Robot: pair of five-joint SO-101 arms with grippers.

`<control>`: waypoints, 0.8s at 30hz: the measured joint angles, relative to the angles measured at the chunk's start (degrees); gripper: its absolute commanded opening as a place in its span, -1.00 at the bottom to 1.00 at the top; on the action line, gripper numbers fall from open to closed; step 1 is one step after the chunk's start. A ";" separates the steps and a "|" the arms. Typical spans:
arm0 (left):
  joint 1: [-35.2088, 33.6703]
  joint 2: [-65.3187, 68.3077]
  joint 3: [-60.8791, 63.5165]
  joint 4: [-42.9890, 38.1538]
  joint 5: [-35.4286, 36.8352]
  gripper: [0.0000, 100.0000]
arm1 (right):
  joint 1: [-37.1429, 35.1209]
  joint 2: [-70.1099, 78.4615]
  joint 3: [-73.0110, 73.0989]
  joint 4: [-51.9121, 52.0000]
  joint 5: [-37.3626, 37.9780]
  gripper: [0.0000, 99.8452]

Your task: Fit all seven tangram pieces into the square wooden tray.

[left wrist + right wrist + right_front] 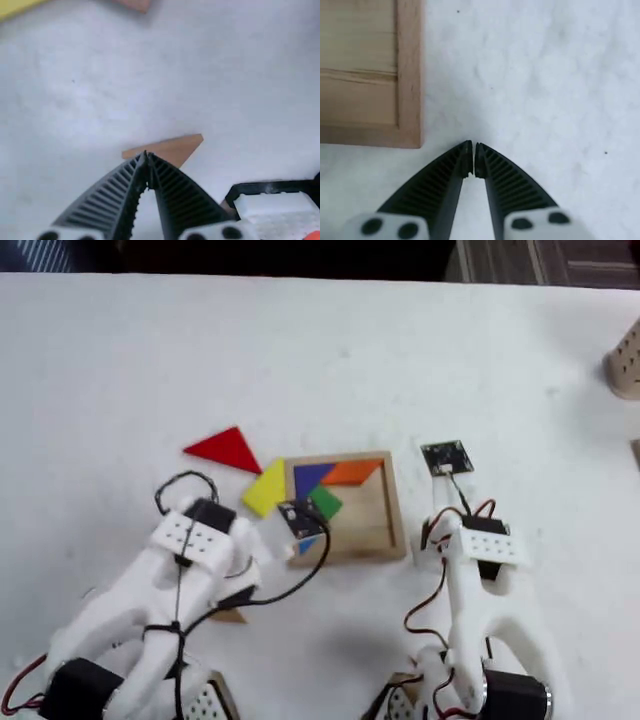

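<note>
The square wooden tray (396,512) sits mid-table holding a blue (309,478), an orange (352,472) and a green piece (325,502). A yellow piece (264,488) lies against its left outer side, with a red triangle (224,449) farther left. A small blue piece (304,546) peeks out at the tray's near-left corner. My left gripper (148,161) is shut, its tips at the edge of a tan piece (172,148) lying on the cloth; that piece (230,616) is half hidden under the arm. My right gripper (473,151) is shut and holds nothing, just off the tray's corner (410,80).
White cloth covers the table, with open room behind and to the right of the tray. A tan pegged object (625,365) stands at the far right edge. Cables hang from both arms near the tray's front.
</note>
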 measured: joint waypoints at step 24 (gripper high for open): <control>0.44 14.51 -4.57 1.67 0.09 -0.96 | 0.09 0.00 0.00 0.00 0.00 -0.96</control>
